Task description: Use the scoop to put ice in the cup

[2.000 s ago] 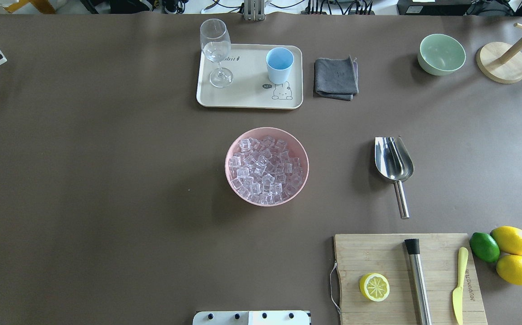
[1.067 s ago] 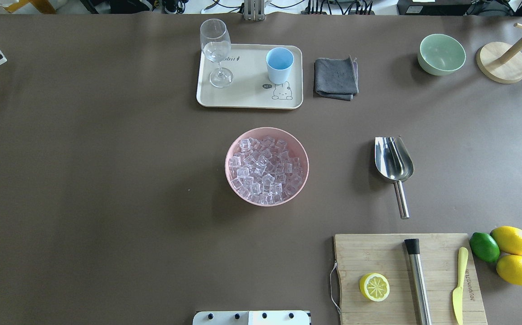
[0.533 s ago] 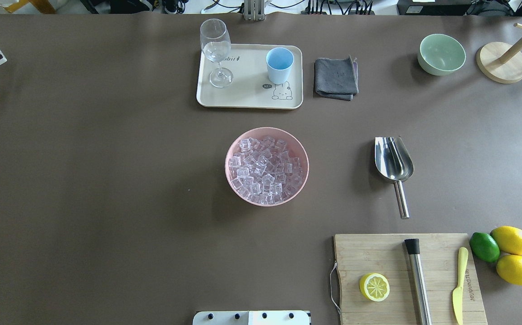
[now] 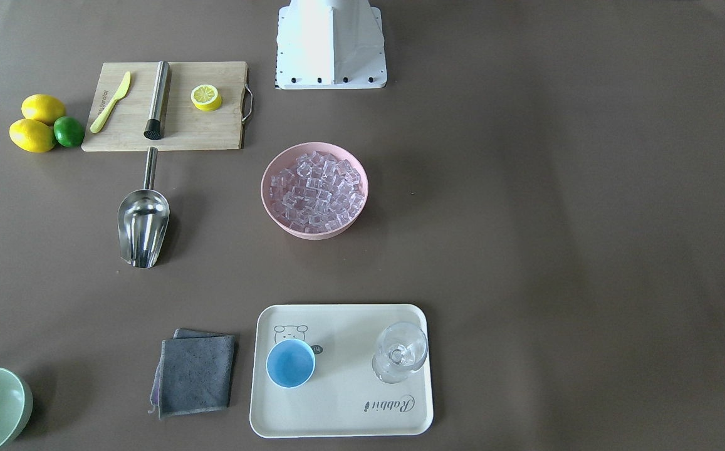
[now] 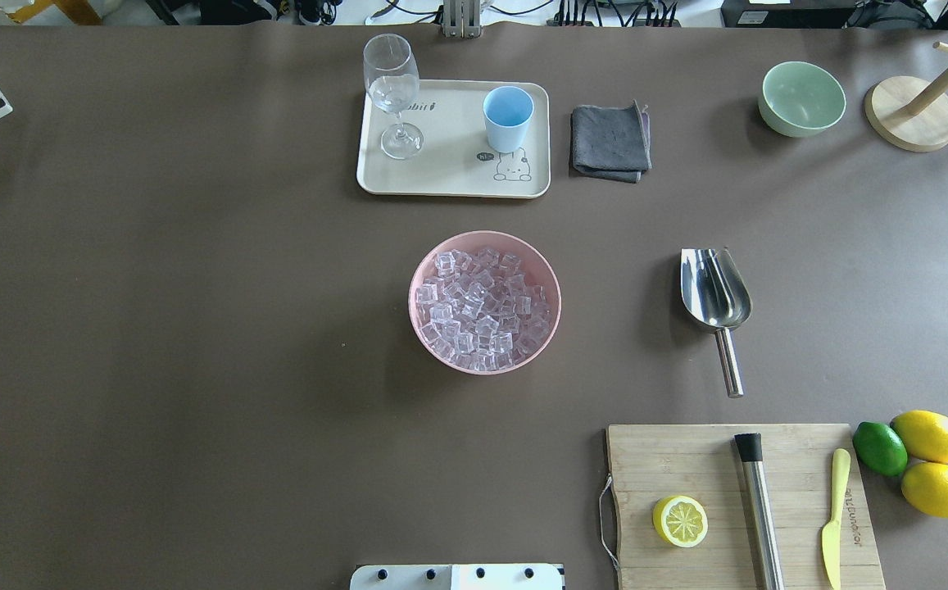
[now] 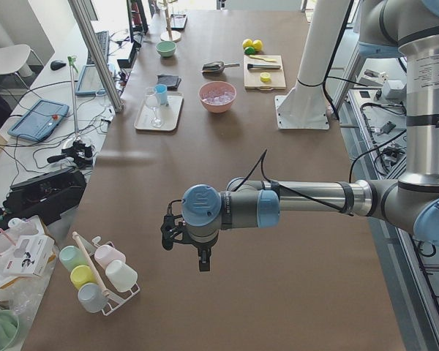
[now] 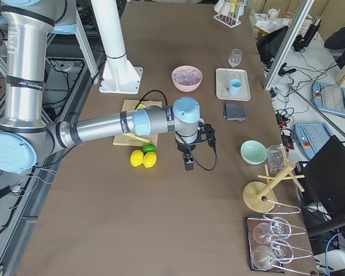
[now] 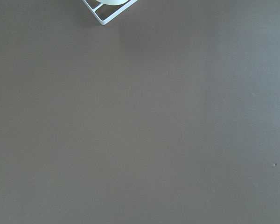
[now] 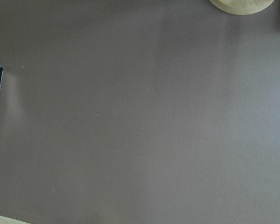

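Two side views alone showed you the left gripper [image 6: 203, 262] and right gripper [image 7: 188, 164], hung over the table [image 5: 195, 328]; their finger spacing was impossible to tell. The scoop [image 5: 716, 295] lay well apart from the ice [image 5: 483, 303] in the pink bowl [image 5: 413, 299]; the cup [image 5: 508, 117] stood on the far-edge tray [image 5: 449, 168].

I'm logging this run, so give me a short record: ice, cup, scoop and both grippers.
ice: heaped in pink bowl
cup: upright on tray beside stemmed glass, empty
scoop: lying on table, handle toward cutting board
left gripper: over bare table; open or shut unclear
right gripper: over bare table; open or shut unclear
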